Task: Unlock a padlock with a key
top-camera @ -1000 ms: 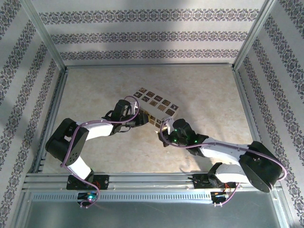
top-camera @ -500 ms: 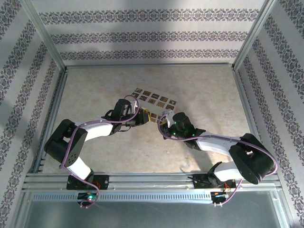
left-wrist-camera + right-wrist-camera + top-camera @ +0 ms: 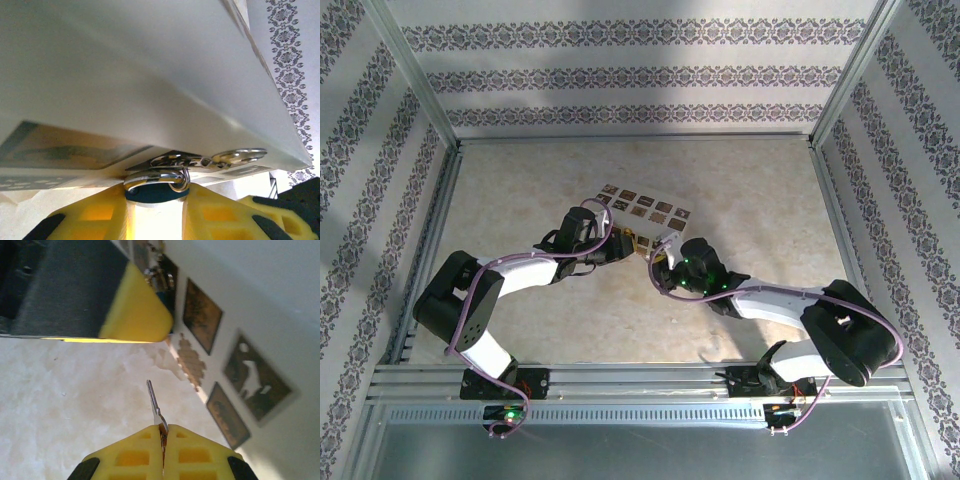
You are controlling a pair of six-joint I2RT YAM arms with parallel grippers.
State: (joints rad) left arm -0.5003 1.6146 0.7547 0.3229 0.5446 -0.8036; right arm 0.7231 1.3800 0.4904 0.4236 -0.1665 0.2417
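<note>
Top external view is showing the table (image 3: pixel 760 200) carrying the cream box (image 3: pixel 642 207), with both arms converging at its near edge. The box is posing the largest risk: the padlock is hanging from a silvery fitting (image 3: pixel 175 161) on its edge, so a sideways push from either arm is likely to be dragging or tipping the box and taking the keyway off line. The left gripper (image 3: pixel 155 202) is clamping the padlock (image 3: pixel 150 194) by its blue body between its yellow fingers, just beneath the box edge, with the silvery shackle looping at the fitting. A loose hold here is risking the body twisting once the key presses in. The right gripper (image 3: pixel 162 435) is pinching the key (image 3: pixel 153 402), its pads closed together on the key's end. The thin blade is pointing toward the left gripper's finger and is standing apart from the lock, over bare table. The keyway is not showing clearly, so alignment cannot be judged. A blade arriving tilted or off centre is risking striking the body, bending, or pivoting in the pads and dropping out. Regarding markings, the dark square tiles on the box are bearing pictorial figures without readable letters, and no brand, label or writing is legible on the grippers, the padlock or the key
</note>
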